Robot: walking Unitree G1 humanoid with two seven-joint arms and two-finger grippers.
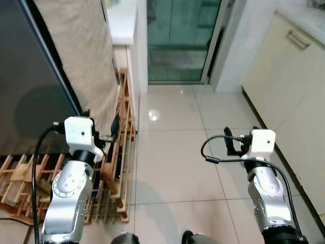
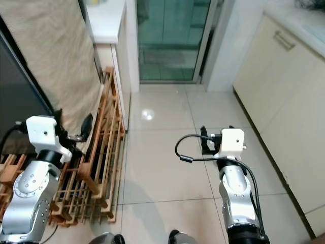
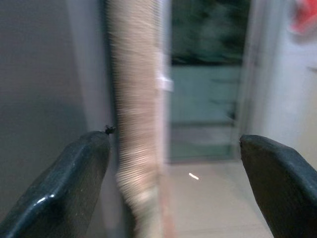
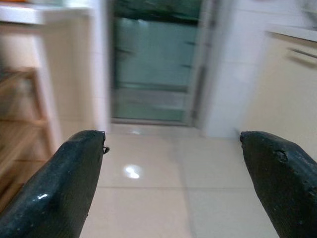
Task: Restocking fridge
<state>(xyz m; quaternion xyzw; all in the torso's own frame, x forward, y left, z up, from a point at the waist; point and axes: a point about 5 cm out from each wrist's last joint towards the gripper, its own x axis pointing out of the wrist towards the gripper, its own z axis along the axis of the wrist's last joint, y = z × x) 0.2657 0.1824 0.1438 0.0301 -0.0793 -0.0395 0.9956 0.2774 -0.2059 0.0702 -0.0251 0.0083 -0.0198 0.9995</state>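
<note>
Beige woven cloth is draped over the side of a tall dark appliance on the robot's left, probably the fridge to be restocked, though no door handle or food item can be made out, so nothing to stock is in reach yet. A wooden slatted rack is leaned low against that appliance, out of the walkway. The left gripper is held up just beside the cloth edge with its jaws spread wide and nothing between them; in its wrist view the cloth is seen through the gap, blurred. The right gripper is raised over the glossy tiled floor, jaws also wide apart and empty, pointed toward a glass door at the far end. Cream cabinets are lined up on the right. Both arms seem to be carried forward and ready rather than working, so the task is judged to be barely started.
</note>
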